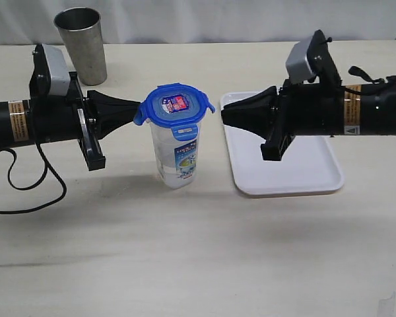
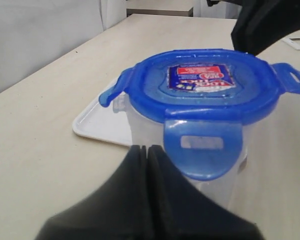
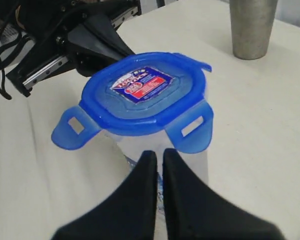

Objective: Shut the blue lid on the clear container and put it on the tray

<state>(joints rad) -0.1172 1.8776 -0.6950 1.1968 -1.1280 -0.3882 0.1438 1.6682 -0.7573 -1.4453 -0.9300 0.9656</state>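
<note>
On the counter (image 1: 185, 264), the blue lid (image 1: 177, 105) caps the clear container (image 1: 177, 155), side flaps splayed. Both arms' jaws, pinched together, flank it, likely to push the flaps down.

Two matte black tubes here. The left arm (image 1: 0, 122), at the frame's left edge, wears an orange-brown label band (image 1: 18, 122) (print too small to read). A thin black cable (image 1: 26, 191) loops below it, and a grey camera box (image 1: 53, 69) sits on top. Over at the right edge, the right arm (image 1: 383, 109) has a matching band with a tiny warning triangle. The left gripper (image 1: 135, 109) and right gripper (image 1: 226, 115) are smooth black tapered wedges.
</note>
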